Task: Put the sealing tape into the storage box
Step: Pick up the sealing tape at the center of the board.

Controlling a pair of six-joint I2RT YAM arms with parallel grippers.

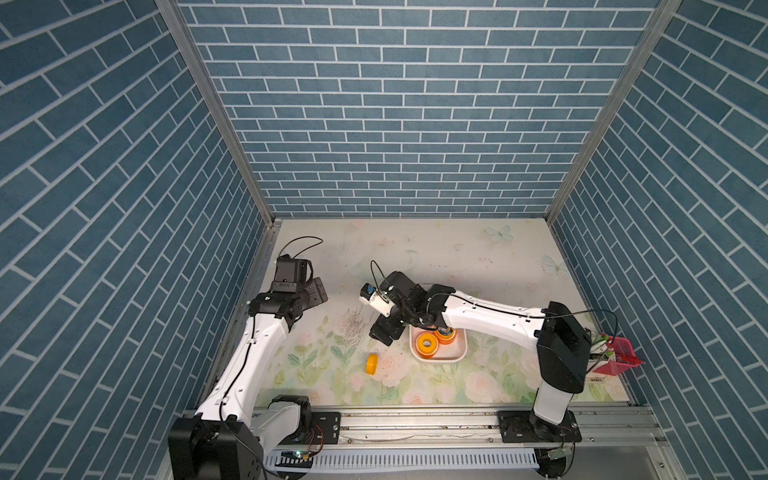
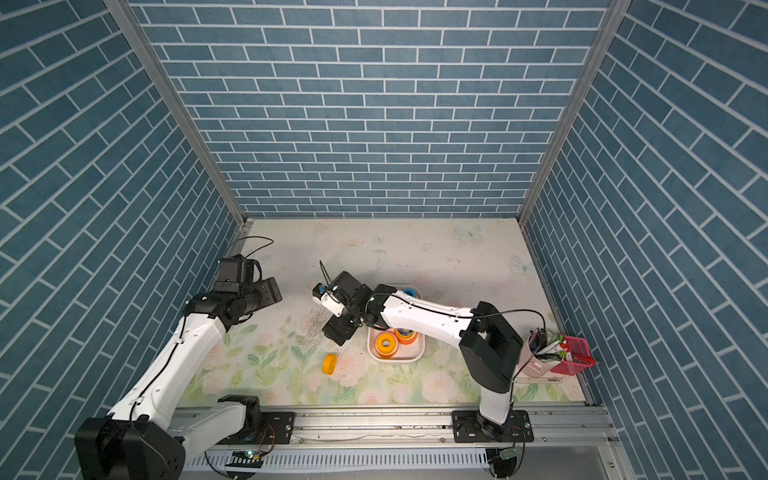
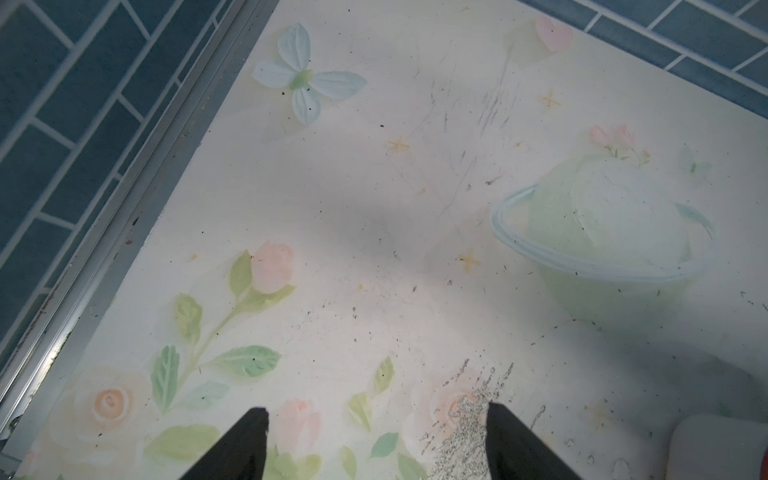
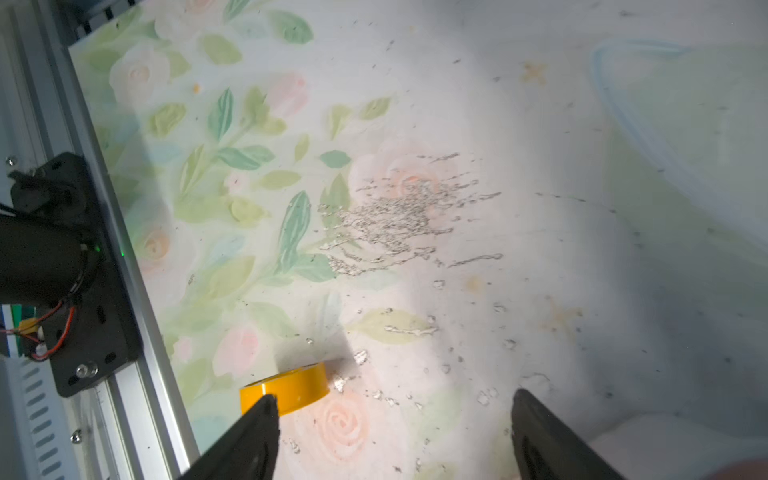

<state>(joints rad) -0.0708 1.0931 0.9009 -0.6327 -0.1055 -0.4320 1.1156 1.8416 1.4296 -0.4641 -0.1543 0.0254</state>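
In both top views your storage box [image 1: 457, 354] [image 2: 409, 353] sits right of the middle of the table [image 1: 415, 249]. An orange spool [image 1: 426, 351] lies flat in it towards 8 o'clock. A dark-faced spool [image 1: 446, 337] lies next to it towards 1 o'clock, partly under the right arm. In a top view a blue spool [image 2: 409, 292] peeks out at the box's 12 o'clock end, mostly hidden by that arm.

One loose yellow spool [image 1: 372, 364] [image 2: 330, 364] stands on its rim on the table, outside the box at its 8 o'clock, near but not touching. Your right gripper [image 1: 384, 332] hangs just off the box's 9 o'clock side, at 1 o'clock from that spool and apart from it. Your left gripper [image 1: 320, 293] hovers at the table's 9 o'clock edge, well apart from the box and every spool. A pink mesh basket [image 1: 619, 357] stands at the table's 3 o'clock edge, with a pen cup [image 2: 534, 357] just beside it at its 9 o'clock.

In the left wrist view your left gripper [image 3: 376, 409] is released. Its two dark fingers [image 3: 249, 444] are spread wide with only the flowered table between them.

In the right wrist view your right gripper [image 4: 395, 397] is also released, with a wide gap and nothing in it. The loose yellow spool [image 4: 291, 386] stands on its rim, partly behind the tip of one finger and outside the gap. A scuffed patch [image 4: 395, 220] marks the table beyond the fingers.
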